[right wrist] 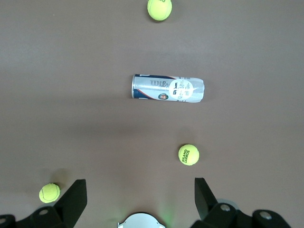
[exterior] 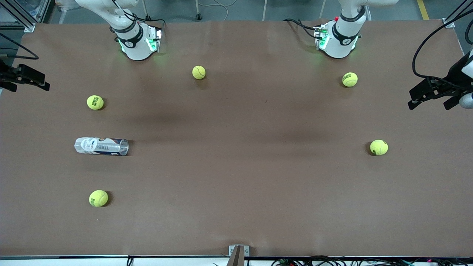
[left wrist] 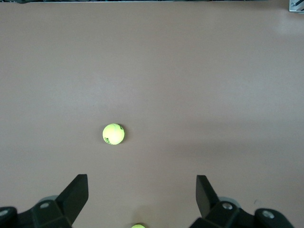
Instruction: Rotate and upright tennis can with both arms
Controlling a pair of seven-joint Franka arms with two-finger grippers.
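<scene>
The tennis can point(exterior: 101, 146) lies on its side on the brown table point(exterior: 236, 166), toward the right arm's end. It is a clear tube with a white and navy label, and looks empty. It also shows in the right wrist view point(right wrist: 167, 89). My right gripper point(right wrist: 139, 183) is open and empty, high over the table near the right arm's base point(exterior: 137, 42), apart from the can. My left gripper point(left wrist: 141, 180) is open and empty, high over the table near the left arm's base point(exterior: 338, 37). Both grippers show in the front view.
Several yellow-green tennis balls lie scattered. One point(exterior: 95, 102) is farther from the front camera than the can, one point(exterior: 98, 198) nearer, others point(exterior: 198, 72) point(exterior: 349, 79) point(exterior: 378, 147) lie toward the bases and the left arm's end. My black grippers overhang both table ends.
</scene>
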